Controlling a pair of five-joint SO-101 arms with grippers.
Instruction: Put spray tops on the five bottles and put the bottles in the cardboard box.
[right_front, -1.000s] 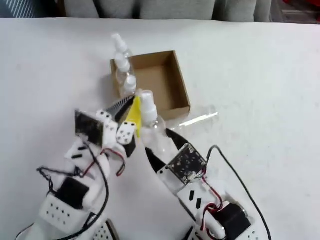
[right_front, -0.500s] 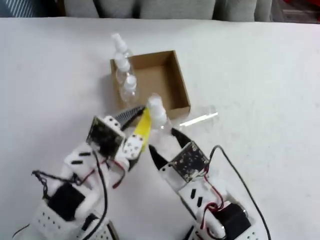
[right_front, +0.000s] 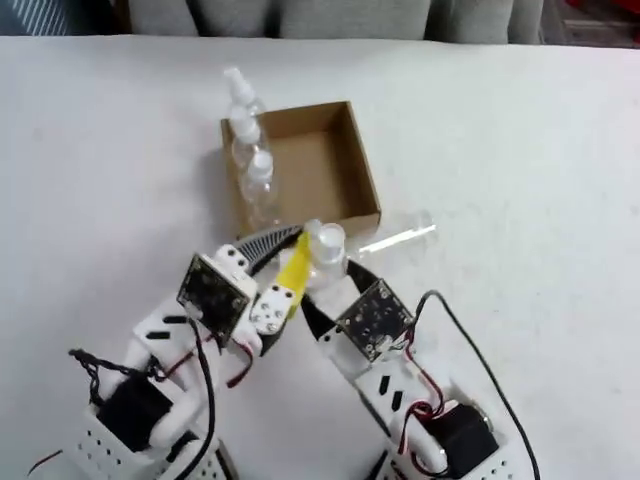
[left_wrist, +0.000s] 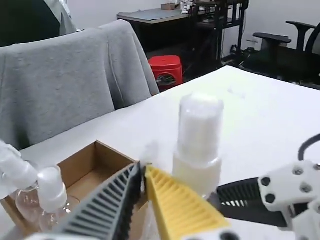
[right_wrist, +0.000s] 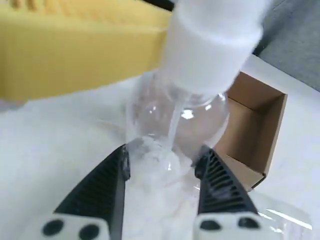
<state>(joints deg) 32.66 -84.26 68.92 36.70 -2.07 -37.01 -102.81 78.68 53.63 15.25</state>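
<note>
Fitting of a spray top to one of the five bottles. The bottle (right_wrist: 175, 120) is held upright on the table (right_front: 520, 150), just in front of the cardboard box (right_front: 320, 170), so that its neck is presented from above. It is gripped low on its clear body by the right gripper (right_front: 325, 280), whose two black fingers (right_wrist: 107, 190) are spread to the bottle's width and pressed against opposite sides. This low hold is judged to leave the neck free for the other arm. The spray top (right_front: 328, 243) is seen resting on the neck; whether it is fully seated cannot be told. The left gripper (left_wrist: 143, 172) is set just beside the top, its grey and yellow fingers brought together at the tips with nothing seen between them. The top therefore lies outside them, close by the yellow finger's outer side. Three capped bottles (right_front: 246, 126) are stood in a row along one wall of the box, so that the rest of its floor is left bare for the others. A clear item (right_front: 405, 232), probably the fifth bottle, lies on the table just beside the box.
</note>
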